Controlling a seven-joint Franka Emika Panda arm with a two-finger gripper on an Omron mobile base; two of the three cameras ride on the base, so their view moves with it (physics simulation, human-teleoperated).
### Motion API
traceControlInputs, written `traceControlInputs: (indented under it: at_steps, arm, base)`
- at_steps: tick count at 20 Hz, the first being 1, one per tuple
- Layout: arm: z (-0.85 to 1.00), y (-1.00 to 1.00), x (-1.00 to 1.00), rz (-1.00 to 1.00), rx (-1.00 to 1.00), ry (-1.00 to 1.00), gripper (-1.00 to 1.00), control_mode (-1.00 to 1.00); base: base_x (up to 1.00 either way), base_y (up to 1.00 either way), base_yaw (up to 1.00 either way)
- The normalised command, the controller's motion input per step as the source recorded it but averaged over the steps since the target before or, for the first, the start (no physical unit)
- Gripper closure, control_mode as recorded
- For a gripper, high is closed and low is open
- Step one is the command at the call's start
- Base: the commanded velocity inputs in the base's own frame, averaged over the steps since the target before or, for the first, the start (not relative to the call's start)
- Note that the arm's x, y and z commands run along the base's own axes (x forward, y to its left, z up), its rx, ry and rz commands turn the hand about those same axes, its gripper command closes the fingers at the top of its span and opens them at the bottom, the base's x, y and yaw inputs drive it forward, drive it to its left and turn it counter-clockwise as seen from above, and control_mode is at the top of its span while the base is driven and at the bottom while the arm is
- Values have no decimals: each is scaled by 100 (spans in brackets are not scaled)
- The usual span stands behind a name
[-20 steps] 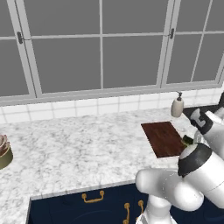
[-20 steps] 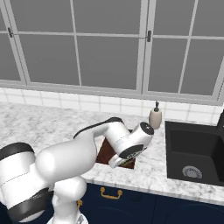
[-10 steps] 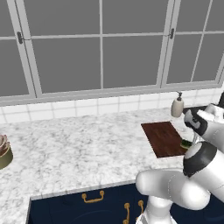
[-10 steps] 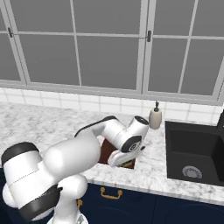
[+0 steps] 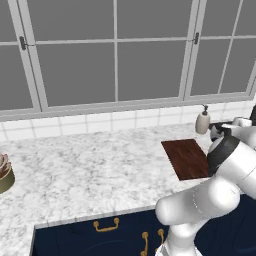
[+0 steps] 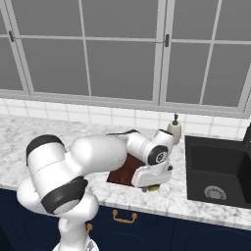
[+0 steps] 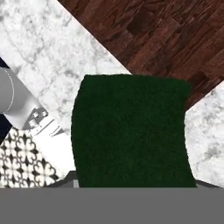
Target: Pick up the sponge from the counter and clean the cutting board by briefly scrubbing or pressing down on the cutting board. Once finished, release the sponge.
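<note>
The dark green sponge (image 7: pixel 131 131) sits close under the hand camera and hides the fingertips. My gripper (image 6: pixel 153 184) is shut on the sponge (image 6: pixel 154 187), of which a green sliver shows under the hand. It hangs low over the counter (image 6: pixel 44 135), at the near right corner of the reddish-brown cutting board (image 6: pixel 122 171). In the hand view the cutting board (image 7: pixel 162 35) lies just past the sponge, with marble counter (image 7: pixel 43 52) on both sides. In the left base view my own arm covers the right edge of the cutting board (image 5: pixel 186 159).
A soap dispenser (image 6: pixel 174 130) stands behind the board by the tiled wall. The black sink (image 6: pixel 220 169) opens right of my hand. A potted plant (image 5: pixel 4 172) sits at the counter's far left. Navy cabinets with gold handles (image 6: pixel 122 217) run below the counter edge.
The hand with the sponge has shifted a little toward the board's near right corner. My forearm has swung across and now hides the sponge in the left base view.
</note>
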Motion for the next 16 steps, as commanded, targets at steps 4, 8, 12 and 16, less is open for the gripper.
traceControlInputs:
  at_steps: [4,8,12,16]
  arm:
    - [-63,6,5,0,0,-8,100,-100]
    - [-33,0,42,0,-4,-8,100,-100]
    - [-12,0,51,0,-1,0,100,-100]
    - [-28,9,62,0,-3,0,100,-100]
  base:
    - [0,0,0]
    - [0,0,0]
    - [0,0,0]
    - [0,0,0]
